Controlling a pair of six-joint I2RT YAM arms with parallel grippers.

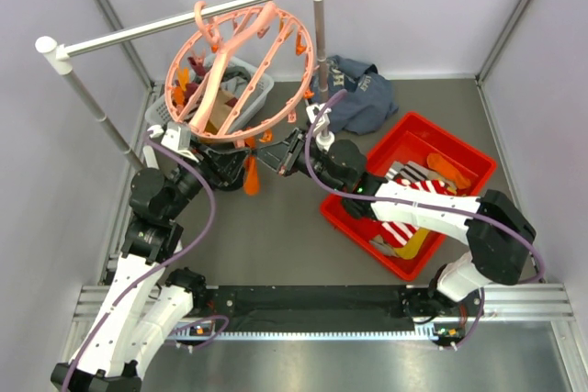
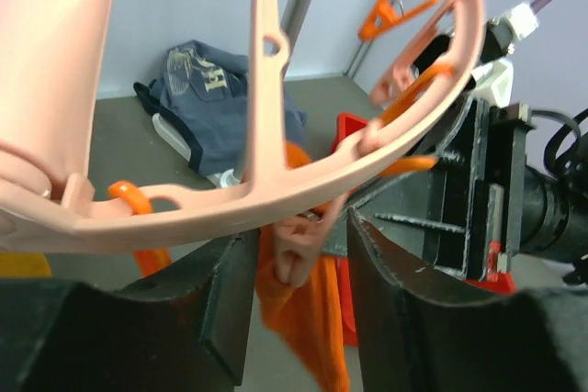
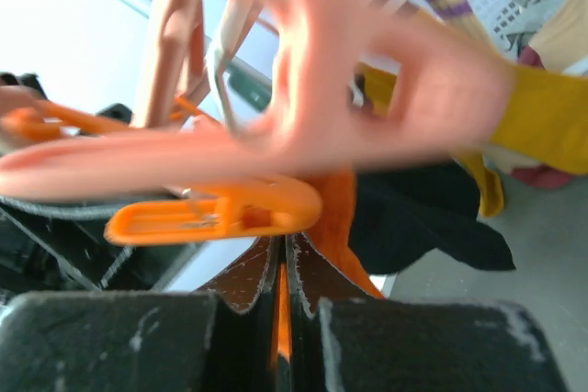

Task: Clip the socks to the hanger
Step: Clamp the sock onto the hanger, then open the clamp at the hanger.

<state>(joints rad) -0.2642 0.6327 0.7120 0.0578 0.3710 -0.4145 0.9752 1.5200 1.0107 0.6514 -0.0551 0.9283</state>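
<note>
The salmon-pink ring hanger (image 1: 241, 69) hangs tilted from the rail, its lower rim near both grippers. An orange sock (image 1: 251, 175) hangs below that rim. In the left wrist view the sock (image 2: 312, 328) hangs from a pink clip peg (image 2: 296, 250) under the ring (image 2: 230, 213). My left gripper (image 2: 299, 305) is open, a finger on each side of the peg with small gaps. My right gripper (image 3: 282, 268) is shut on a thin edge of the orange sock (image 3: 335, 218), just under an orange peg (image 3: 220, 213). In the top view it (image 1: 287, 155) is to the right of the sock.
A red bin (image 1: 464, 158) at the right holds red-and-white striped socks (image 1: 404, 218) and an orange one. A white basket (image 1: 257, 84) with more socks stands behind the hanger. A navy garment (image 1: 360, 98) lies at the back. The rail stand's post (image 1: 320, 34) rises beside the ring.
</note>
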